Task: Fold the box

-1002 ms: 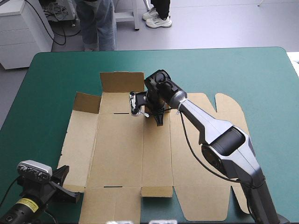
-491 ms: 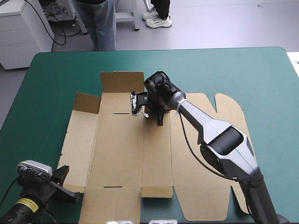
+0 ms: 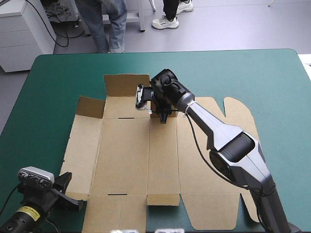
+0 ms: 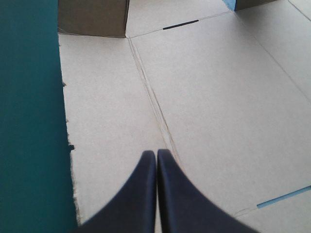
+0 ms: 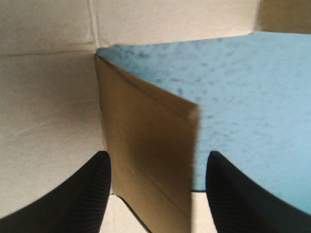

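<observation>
Brown box (image 3: 125, 155) mostly flat mid-table on teal-green cover (image 3: 243, 73) | right gripper (image 3: 164, 117) spread astride 1 raised far flap (image 5: 146, 145), not pinching | left gripper (image 4: 156, 158) pressed together, empty, over near-left panel | step: likely raising far flap | next: leave flap standing, move away.

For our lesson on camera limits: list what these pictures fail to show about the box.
High view: near right corner of the box, behind the right arm.
High view: opening of the right claw, masked by its wrist.
Right wrist view: raised flap, blurred, hiding board behind.
</observation>
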You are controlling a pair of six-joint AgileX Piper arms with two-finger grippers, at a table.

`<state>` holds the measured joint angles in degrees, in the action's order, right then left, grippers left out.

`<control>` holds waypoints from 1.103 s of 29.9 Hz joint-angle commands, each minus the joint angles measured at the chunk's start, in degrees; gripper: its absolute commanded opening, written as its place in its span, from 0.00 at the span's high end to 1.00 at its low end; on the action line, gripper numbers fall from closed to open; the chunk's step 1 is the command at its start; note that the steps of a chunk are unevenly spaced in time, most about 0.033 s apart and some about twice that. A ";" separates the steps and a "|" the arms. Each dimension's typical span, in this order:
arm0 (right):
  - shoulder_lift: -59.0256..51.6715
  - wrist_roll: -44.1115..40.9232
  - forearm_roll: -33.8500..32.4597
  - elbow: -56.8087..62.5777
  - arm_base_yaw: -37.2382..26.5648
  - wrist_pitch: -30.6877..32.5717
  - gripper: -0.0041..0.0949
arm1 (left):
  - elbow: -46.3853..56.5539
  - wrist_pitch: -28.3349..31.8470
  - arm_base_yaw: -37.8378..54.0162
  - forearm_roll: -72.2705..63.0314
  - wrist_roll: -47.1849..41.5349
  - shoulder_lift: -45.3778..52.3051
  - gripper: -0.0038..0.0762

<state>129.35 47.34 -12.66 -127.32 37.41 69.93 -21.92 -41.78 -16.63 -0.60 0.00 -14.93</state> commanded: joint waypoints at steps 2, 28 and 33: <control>-6.80 -5.32 -0.25 -8.44 0.88 1.80 0.41 | -1.39 3.93 -0.19 -0.19 -0.32 -0.61 0.96; -45.91 -38.88 -1.68 16.32 1.43 1.79 0.97 | -1.39 3.93 -0.19 -0.19 -0.32 -0.61 0.96; -58.29 -42.51 -2.08 33.12 1.43 0.21 0.97 | -1.39 3.93 -0.19 -0.19 -0.32 -0.61 0.96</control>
<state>78.32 6.93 -13.07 -100.02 38.83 71.66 -21.92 -41.79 -16.63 -0.60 0.00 -14.93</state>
